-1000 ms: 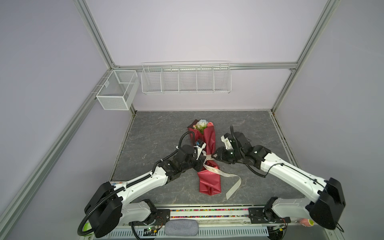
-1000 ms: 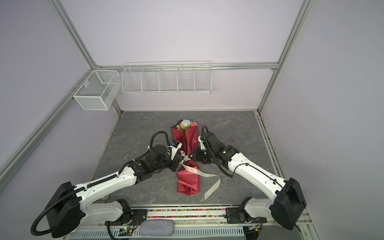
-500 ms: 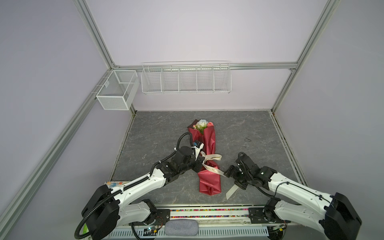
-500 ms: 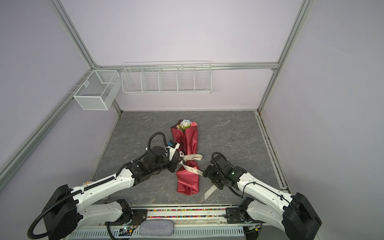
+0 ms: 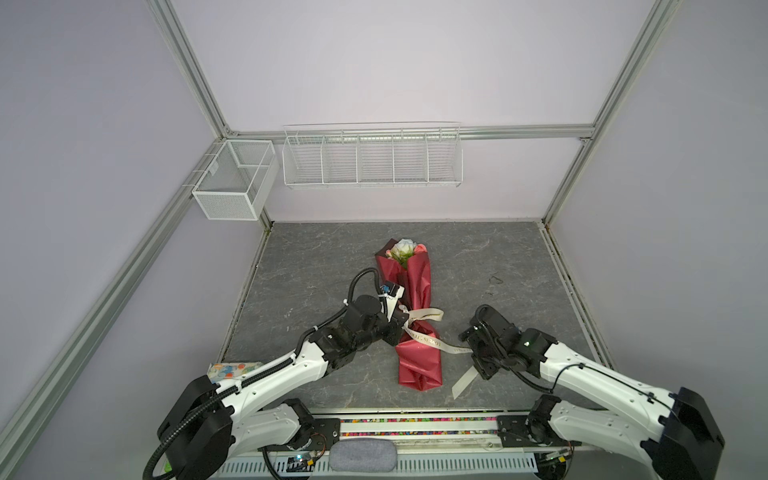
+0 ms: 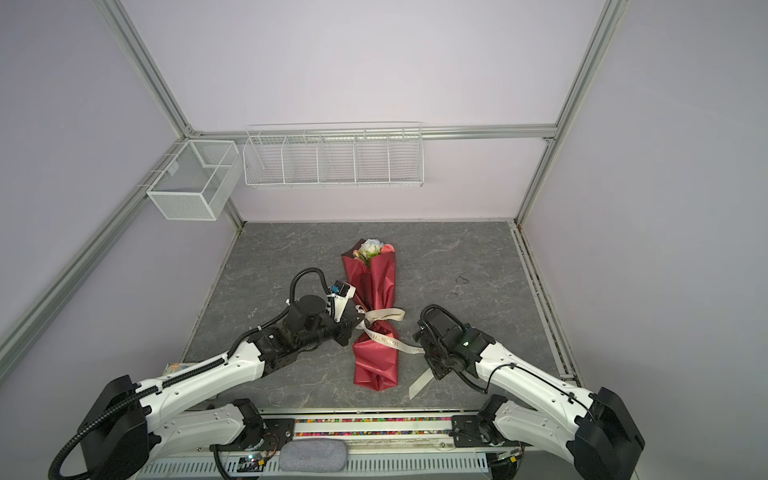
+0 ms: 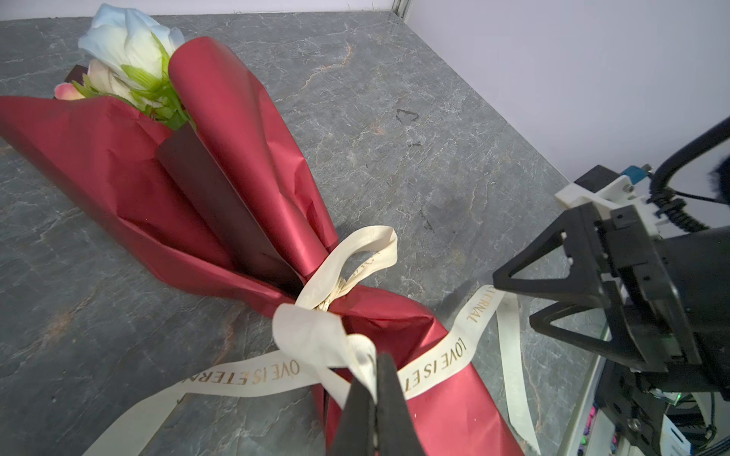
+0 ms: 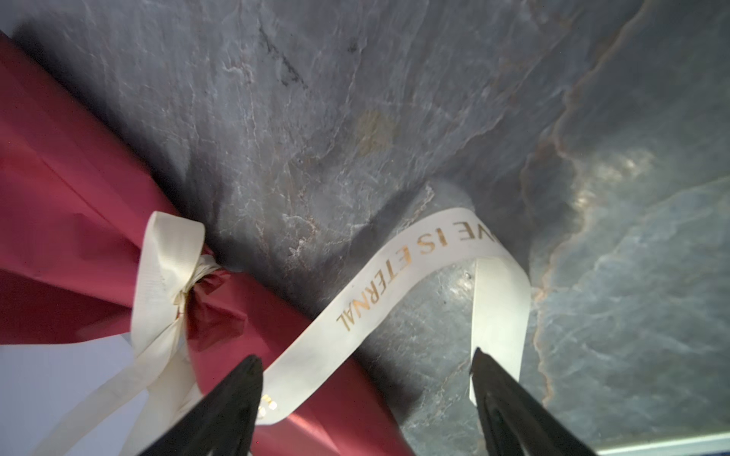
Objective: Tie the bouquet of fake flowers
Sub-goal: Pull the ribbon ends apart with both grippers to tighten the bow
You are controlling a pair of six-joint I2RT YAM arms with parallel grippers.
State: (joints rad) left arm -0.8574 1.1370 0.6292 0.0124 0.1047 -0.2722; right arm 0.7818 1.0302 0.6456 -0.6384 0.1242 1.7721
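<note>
1. Bouquet of fake flowers (image 5: 417,286): laid centrally, long axis 12–6 o'clock, blooms at 12.
2. Left gripper (image 5: 400,323): clamped on the ribbon (image 5: 428,343) at the waist, from 9 o'clock.
3. Right gripper (image 5: 471,353): spread wide, nothing held, at 4 o'clock, nearest the free tail.

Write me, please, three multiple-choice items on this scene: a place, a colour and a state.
1. Where does the red-paper-wrapped bouquet of fake flowers lie? A) upright in a vase B) on the grey stone-pattern tabletop C) lifted in the air
2. What colour is the lettering on the cream fabric ribbon? A) black B) gold C) blue
3. How is the right gripper? A) shut on the ribbon B) shut on the bouquet C) open
1 B: it rests on the slab. 2 B: the print gleams gold. 3 C: its jaws stand wide apart.
</note>
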